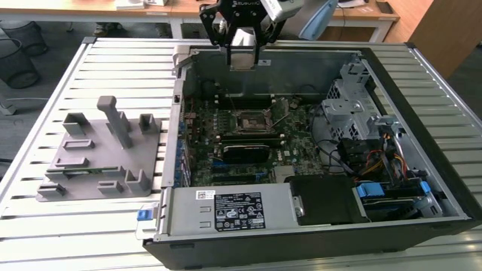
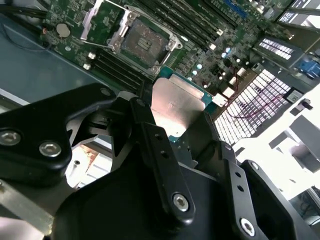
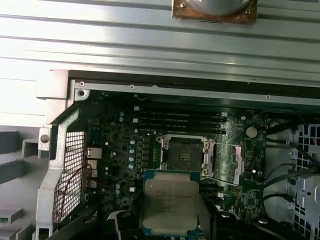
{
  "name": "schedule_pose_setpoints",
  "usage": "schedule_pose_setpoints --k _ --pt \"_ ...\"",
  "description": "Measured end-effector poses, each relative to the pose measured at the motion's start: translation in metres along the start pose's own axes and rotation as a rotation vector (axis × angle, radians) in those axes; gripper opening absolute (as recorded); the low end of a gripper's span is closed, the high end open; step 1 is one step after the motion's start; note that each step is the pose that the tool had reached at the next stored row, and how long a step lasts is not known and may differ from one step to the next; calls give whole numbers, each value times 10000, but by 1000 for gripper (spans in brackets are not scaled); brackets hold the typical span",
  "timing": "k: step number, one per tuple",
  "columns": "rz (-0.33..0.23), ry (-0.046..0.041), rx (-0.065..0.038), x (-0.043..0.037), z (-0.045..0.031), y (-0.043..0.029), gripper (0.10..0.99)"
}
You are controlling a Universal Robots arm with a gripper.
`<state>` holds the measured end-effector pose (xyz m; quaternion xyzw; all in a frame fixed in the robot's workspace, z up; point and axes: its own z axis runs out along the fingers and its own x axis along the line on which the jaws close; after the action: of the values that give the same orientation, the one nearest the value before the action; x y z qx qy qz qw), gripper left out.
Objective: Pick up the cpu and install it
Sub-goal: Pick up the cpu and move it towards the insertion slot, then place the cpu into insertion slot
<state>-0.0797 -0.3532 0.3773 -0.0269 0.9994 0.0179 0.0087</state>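
Note:
My gripper [image 1: 242,56] hangs above the far wall of the open computer case [image 1: 421,186], shut on the cpu [image 1: 242,52], a small flat chip with a pale silvery top. In both wrist views the cpu [image 2: 177,105] [image 3: 170,200] sits between the black fingers [image 2: 150,145], held by its edges. The open black socket frame [image 1: 249,119] [image 2: 145,42] [image 3: 182,155] lies on the green motherboard [image 1: 197,141] below and ahead of the chip, its metal cover and lever swung open. The chip is well above the board and apart from the socket.
A grey plastic holder with upright posts [image 1: 105,152] stands on the slatted table [image 1: 113,62] at the exterior view's left. Inside the case are a drive cage [image 1: 350,107], cables [image 1: 376,164] and a power supply [image 1: 241,212]. Memory slots [image 3: 180,119] run beside the socket.

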Motion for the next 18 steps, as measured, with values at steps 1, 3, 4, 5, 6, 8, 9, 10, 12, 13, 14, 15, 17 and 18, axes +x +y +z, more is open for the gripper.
schedule_pose_setpoints --k 1,3,4,5,6,8,9,10,12,13,14,15,17,18 --pt "-2 0 0 -19 1 -1 529" --pt "-3 0 0 -58 1 -3 529" --pt "-3 0 0 -78 1 -4 529" --pt "-1 0 -1 -99 2 -6 529" --pt "-1 0 -1 -118 2 -7 529" --pt "-2 0 -1 -152 3 -8 529" --pt "-3 0 -1 -166 3 -9 529" --pt "-3 0 -1 -179 3 -10 529" --pt "-2 0 -2 -201 4 -11 529" --pt "-2 0 -1 -214 4 -12 529" --pt "-1 0 -1 -225 4 -12 529" --pt "-2 -1 -2 -227 4 -13 529" --pt "-2 -1 -2 -233 4 -13 529" --pt "-1 0 -1 -237 4 -13 529"
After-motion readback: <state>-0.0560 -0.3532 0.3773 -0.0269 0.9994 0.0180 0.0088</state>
